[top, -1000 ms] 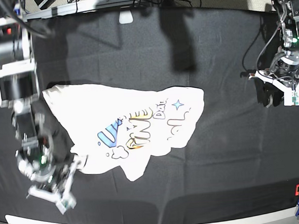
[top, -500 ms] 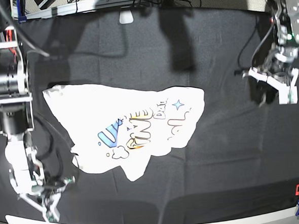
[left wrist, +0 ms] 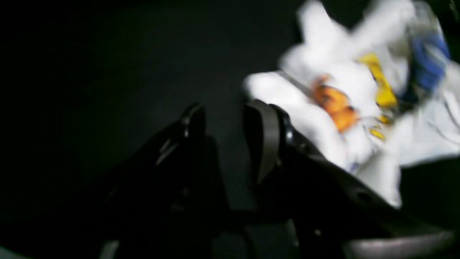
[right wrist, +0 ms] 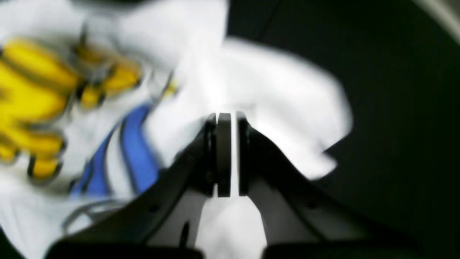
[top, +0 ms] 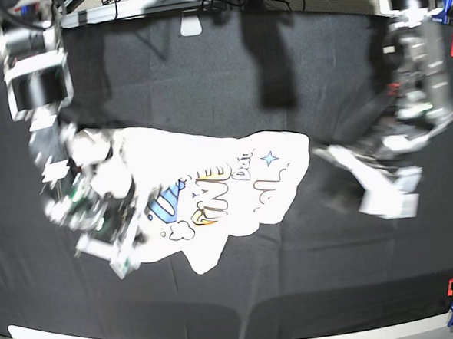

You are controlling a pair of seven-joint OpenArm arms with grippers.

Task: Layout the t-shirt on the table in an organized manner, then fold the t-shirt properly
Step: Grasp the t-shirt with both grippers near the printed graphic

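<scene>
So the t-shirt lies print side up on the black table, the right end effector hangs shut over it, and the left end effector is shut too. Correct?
Not quite. The left end effector is open: the left wrist view shows a clear gap between its jaws, beside the t-shirt. The rest holds: the shirt lies print side up on the black table, and the right end effector is shut over it.

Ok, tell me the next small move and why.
Probably ease the left gripper onto the t-shirt edge nearest it: its jaws stand open over bare black table, the shirt lies crumpled, and the right gripper is shut over its other side.
</scene>
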